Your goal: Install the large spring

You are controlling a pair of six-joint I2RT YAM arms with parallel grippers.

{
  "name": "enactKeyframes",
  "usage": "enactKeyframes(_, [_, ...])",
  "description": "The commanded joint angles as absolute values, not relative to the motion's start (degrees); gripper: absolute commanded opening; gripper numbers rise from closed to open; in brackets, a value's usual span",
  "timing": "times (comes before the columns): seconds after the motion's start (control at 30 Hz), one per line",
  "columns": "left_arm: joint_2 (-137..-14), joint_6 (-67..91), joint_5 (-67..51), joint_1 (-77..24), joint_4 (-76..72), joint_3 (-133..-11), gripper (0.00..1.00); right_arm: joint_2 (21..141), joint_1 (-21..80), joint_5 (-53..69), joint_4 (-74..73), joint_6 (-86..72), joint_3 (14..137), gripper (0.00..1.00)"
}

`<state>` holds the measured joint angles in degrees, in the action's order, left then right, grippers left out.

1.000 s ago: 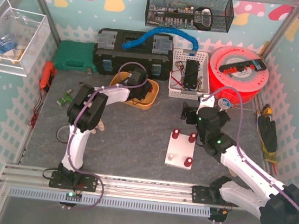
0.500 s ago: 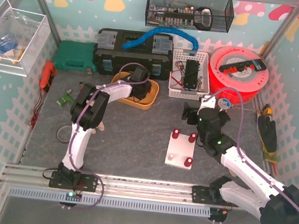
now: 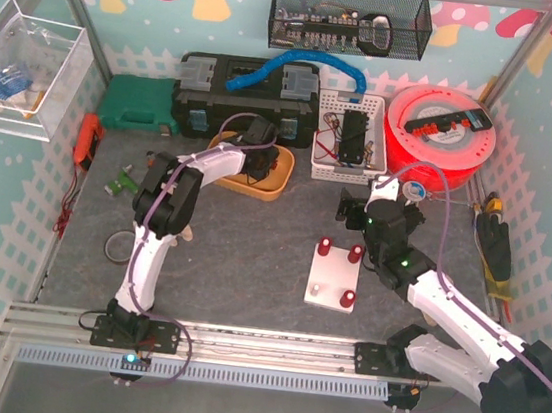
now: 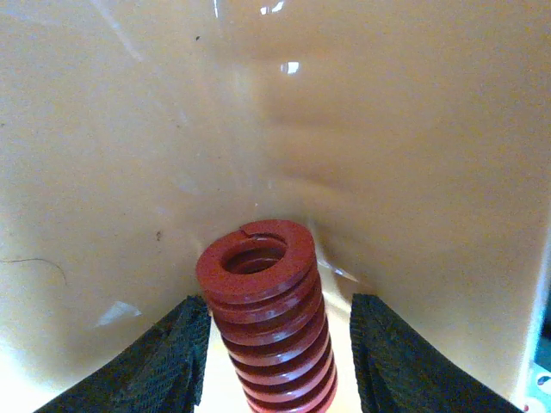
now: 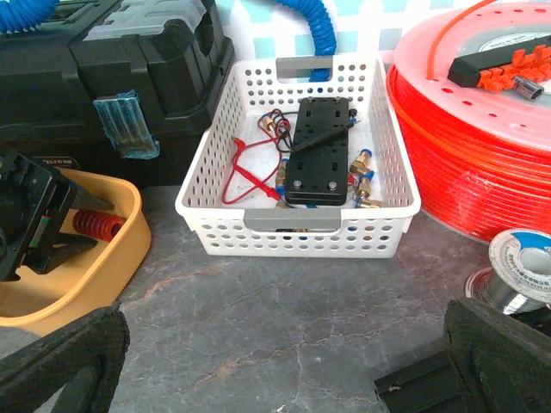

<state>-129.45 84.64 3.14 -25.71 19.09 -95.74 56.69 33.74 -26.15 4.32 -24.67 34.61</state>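
One red spring (image 4: 267, 327), one yellow tray (image 5: 103, 258), one white basket (image 5: 301, 228).

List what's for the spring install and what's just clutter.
Job: spring, tray holding it, left gripper straddling it, peg plate.
Clutter: toolbox, white basket, spool, green case.

Right wrist view: white perforated plastic basket (image 5: 379, 232) at centre, black plastic toolbox (image 5: 164, 95) upper left, orange filament spool (image 5: 465, 155) upper right.
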Motion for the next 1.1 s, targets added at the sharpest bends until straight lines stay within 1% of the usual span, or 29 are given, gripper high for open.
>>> enactKeyframes(0.0, [-133.4, 85.6, 2.8, -25.2, 24.7, -96.0, 0.49, 55.8, 33.4, -27.5, 5.4, -25.0, 33.9, 0.99])
enactKeyframes(0.07, [-133.5, 85.7, 3.0, -25.2, 25.4, -96.2, 0.48, 55.7, 33.4, -27.5, 5.4, -25.0, 34.0, 0.99])
enactKeyframes(0.2, [-133.8, 87.0, 3.8, -25.1, 28.2, -96.5, 0.41, 55.6, 33.4, -27.8, 5.6, -25.0, 33.8, 0.99])
enactKeyframes(0.4, [-133.3, 87.8, 4.9, -25.1, 33.3, -97.1, 0.35, 55.1, 33.4, -28.1, 5.7, -25.0, 33.7, 0.99])
enactKeyframes(0.5, [-132.1, 89.5, 5.5, -25.1, 37.2, -97.3, 0.36, 55.1, 33.4, -28.3, 5.7, -25.0, 33.5, 0.99])
enactKeyframes(0.6, [-131.4, 89.0, 7.0, -25.1, 37.5, -97.1, 0.41, 55.1, 33.4, -28.2, 5.8, -25.0, 33.6, 0.99])
enactKeyframes(0.8, [-135.5, 88.1, 3.7, -24.8, 37.8, -99.7, 0.43, 54.8, 33.4, -28.5, 5.8, -25.0, 33.5, 0.99])
enactKeyframes(0.9, [-137.0, 87.9, 2.8, -24.8, 37.8, -100.4, 0.46, 54.7, 33.5, -28.6, 5.8, -25.0, 33.4, 0.99])
enactKeyframes(1.0, [-137.0, 87.9, 3.3, -24.7, 38.3, -100.4, 0.45, 54.7, 33.4, -28.6, 5.8, -25.0, 33.4, 0.99])
enactKeyframes(1.07, [-136.5, 87.9, 3.8, -24.5, 38.5, -100.3, 0.42, 54.7, 33.4, -28.5, 5.9, -25.1, 33.4, 0.99])
